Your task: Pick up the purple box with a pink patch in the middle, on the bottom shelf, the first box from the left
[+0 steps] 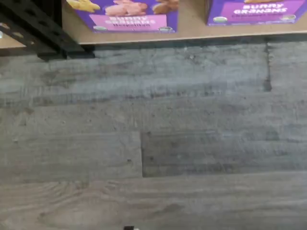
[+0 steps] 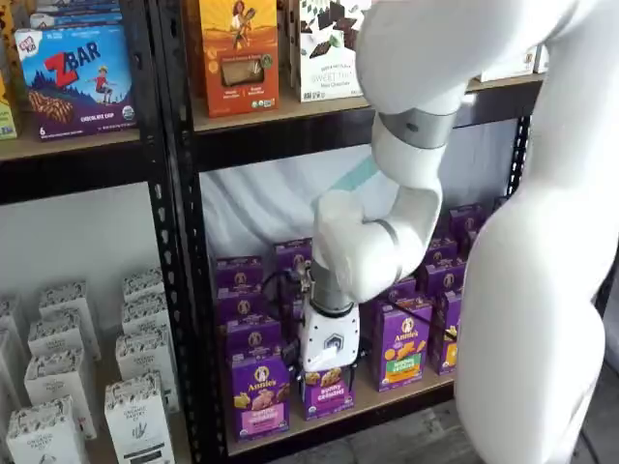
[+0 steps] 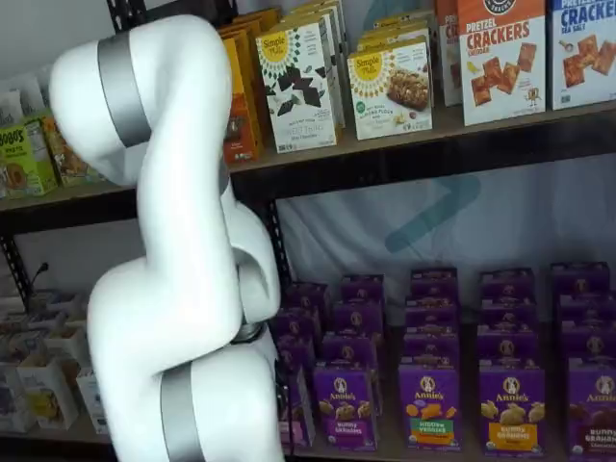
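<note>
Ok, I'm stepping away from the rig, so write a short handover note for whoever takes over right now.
Gripper: white body in front of the bottom row in a shelf view; fingers not clearly seen, nothing visibly held.
Purple box: upright at the front of the bottom shelf, just beside the gripper, pink patch facing out.
Done: arm brought down to that row.
Left: line up on the box, grip it, lift it off.

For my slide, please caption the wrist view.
Purple box at the bottom shelf edge, grey floor below.

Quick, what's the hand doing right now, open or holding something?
Hand: its fingers are hidden low in front of the purple boxes in a shelf view; it stands open, and no box looks held.
</note>
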Motion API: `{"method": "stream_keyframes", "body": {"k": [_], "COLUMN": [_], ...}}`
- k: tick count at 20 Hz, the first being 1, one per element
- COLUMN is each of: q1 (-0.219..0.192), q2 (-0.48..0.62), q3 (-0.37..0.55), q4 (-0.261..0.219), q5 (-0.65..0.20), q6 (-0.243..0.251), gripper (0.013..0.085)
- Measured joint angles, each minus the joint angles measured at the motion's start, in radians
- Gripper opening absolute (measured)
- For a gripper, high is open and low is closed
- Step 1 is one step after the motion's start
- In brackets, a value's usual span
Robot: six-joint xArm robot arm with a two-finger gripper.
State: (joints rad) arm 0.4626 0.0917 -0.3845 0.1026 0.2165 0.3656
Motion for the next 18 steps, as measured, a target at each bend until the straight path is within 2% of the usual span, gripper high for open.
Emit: {"method": "stream_keyframes", "body": {"k": [5,13,18], "q1": [-0.01,-0.078,-0.095], "q2": [0.085,0.188,0.263], "q3": [-0.08,-0.205,-0.288], "q4": [0.014,-0.056,-0.014], "q5": [-0.003,0.021,0.032], "q6": [-0.023,-0.022,-0.08], "gripper": [0.085,0.085,0.085]}}
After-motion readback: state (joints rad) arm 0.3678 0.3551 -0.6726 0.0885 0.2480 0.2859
